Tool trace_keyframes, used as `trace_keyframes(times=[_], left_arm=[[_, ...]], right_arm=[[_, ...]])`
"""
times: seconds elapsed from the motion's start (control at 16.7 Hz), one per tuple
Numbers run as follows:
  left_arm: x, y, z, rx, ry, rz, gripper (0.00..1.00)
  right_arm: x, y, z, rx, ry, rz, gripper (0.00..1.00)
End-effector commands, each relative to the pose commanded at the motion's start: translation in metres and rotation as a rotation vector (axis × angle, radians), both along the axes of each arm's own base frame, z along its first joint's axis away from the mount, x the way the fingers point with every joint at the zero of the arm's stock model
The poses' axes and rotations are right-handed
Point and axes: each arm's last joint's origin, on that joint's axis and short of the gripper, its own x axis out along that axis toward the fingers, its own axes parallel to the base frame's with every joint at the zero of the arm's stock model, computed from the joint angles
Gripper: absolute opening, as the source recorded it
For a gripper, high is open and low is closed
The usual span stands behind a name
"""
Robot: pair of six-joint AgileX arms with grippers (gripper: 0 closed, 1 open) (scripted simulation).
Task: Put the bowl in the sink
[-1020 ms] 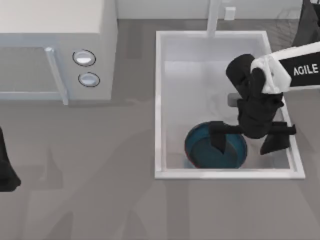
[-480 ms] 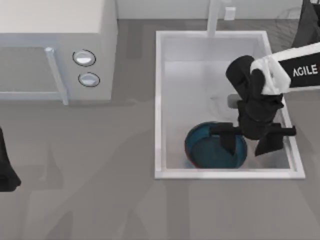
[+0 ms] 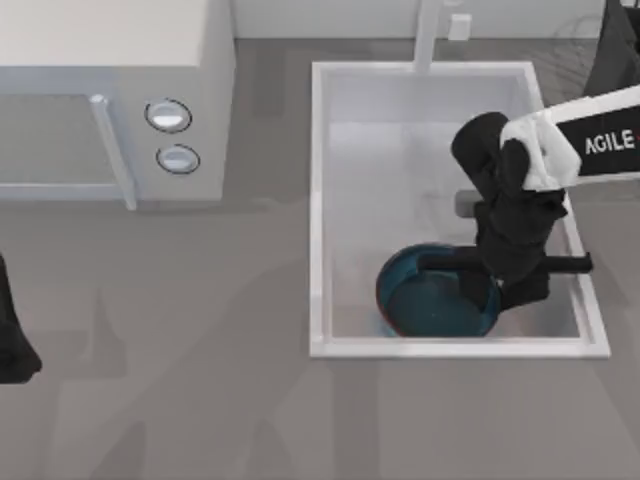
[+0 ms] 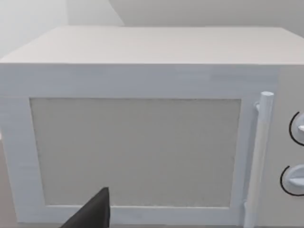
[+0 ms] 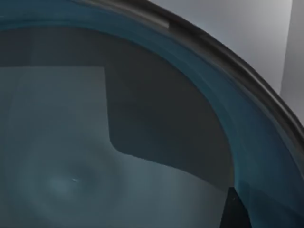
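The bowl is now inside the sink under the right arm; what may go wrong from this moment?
1. The right pincer sits at the bowl's right rim; lifting away without a clean release might drag or tip the bowl.
2. The bowl lies close to the sink's near wall, so a nudge may knock it against that wall.
The left pincer is parked at the table's left edge.

Right claw (image 3: 497,278) closed in from wide spread onto bowl (image 3: 432,300) right rim; bowl nudged rightward.
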Motion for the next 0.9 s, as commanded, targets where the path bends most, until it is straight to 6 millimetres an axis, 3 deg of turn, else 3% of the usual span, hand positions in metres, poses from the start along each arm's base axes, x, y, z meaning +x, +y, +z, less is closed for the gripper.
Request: trace_keyframes(times=[0.48, 0.66, 0.9], left_arm=[[0.000, 0.000, 0.000, 0.000, 0.000, 0.000, 1.00], [0.000, 0.000, 0.000, 0.000, 0.000, 0.000, 1.00], [0.000, 0.000, 0.000, 0.000, 0.000, 0.000, 1.00]], right_arm=[[0.002, 0.001, 0.006, 0.002, -0.005, 0.001, 0.00], [0.008, 0.004, 0.036, 0.003, -0.008, -0.001, 0.00], [0.006, 0.003, 0.099, -0.010, 0.026, -0.003, 0.00]])
